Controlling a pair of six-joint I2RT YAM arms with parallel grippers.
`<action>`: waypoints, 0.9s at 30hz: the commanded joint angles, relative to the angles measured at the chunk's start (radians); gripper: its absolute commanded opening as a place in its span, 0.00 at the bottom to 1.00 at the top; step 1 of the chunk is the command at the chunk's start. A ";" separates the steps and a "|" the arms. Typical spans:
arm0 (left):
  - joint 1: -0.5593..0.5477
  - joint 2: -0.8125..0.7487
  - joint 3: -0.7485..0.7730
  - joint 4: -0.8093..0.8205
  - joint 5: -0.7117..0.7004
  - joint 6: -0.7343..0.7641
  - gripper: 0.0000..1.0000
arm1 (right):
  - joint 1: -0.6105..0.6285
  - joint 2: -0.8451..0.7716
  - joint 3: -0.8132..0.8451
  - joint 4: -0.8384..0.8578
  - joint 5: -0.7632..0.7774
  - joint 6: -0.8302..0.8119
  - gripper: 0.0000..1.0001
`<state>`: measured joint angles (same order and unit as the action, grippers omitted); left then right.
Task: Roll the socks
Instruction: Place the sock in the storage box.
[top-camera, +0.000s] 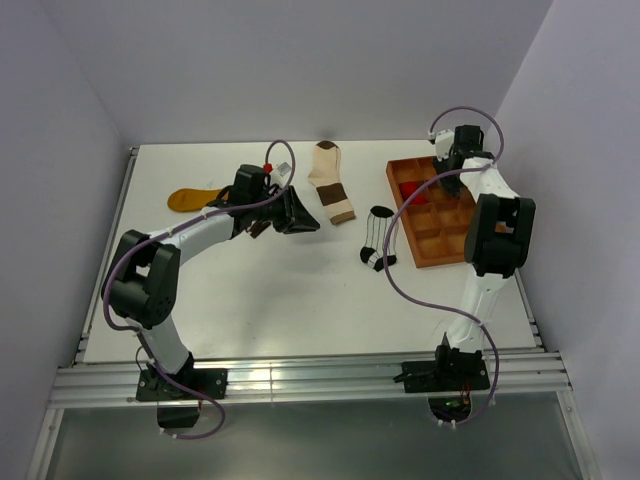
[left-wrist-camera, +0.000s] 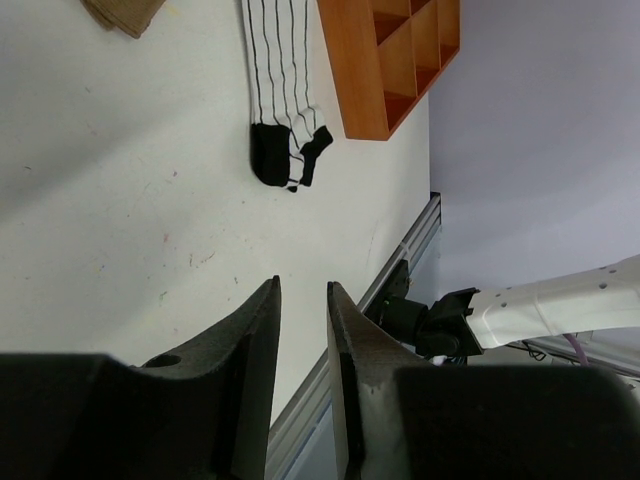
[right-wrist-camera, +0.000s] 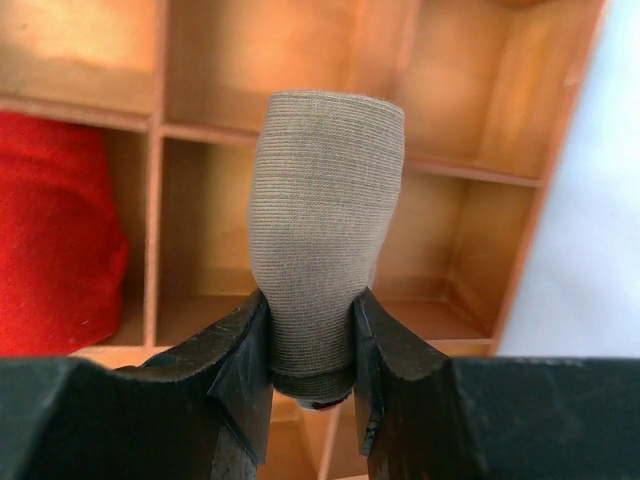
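My right gripper (right-wrist-camera: 312, 300) is shut on a rolled taupe sock (right-wrist-camera: 325, 200), held above the brown tray's compartments (right-wrist-camera: 450, 170). A red sock (right-wrist-camera: 55, 220) fills a compartment to the left. From above, the right gripper (top-camera: 446, 178) hangs over the tray (top-camera: 440, 262) beside the red sock (top-camera: 410, 190). On the table lie a mustard yellow sock (top-camera: 190, 199), a cream-and-brown sock (top-camera: 332, 180) and a white pinstriped sock (top-camera: 378, 238). My left gripper (top-camera: 296, 213) hovers mid-table; its jaws (left-wrist-camera: 303, 287) stand a narrow gap apart with nothing between them. The pinstriped sock (left-wrist-camera: 278, 110) lies ahead of it.
The tray (left-wrist-camera: 385, 60) sits at the table's right side, close to the pinstriped sock. White walls close in the table on three sides. A metal rail (top-camera: 300, 375) runs along the near edge, carrying both arm bases.
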<state>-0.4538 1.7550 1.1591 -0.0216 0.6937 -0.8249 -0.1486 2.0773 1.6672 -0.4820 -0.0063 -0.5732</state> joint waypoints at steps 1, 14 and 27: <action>-0.006 -0.020 0.010 0.025 0.000 0.023 0.31 | 0.004 -0.006 -0.027 -0.044 -0.055 0.012 0.00; -0.039 0.018 0.014 0.025 0.001 0.013 0.29 | -0.008 0.081 0.083 -0.207 -0.159 0.084 0.00; -0.057 0.026 0.048 -0.026 -0.026 0.000 0.29 | -0.088 0.248 0.322 -0.424 -0.253 0.213 0.00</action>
<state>-0.5003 1.7813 1.1645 -0.0387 0.6804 -0.8261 -0.2157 2.2684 1.9522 -0.8223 -0.2420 -0.4129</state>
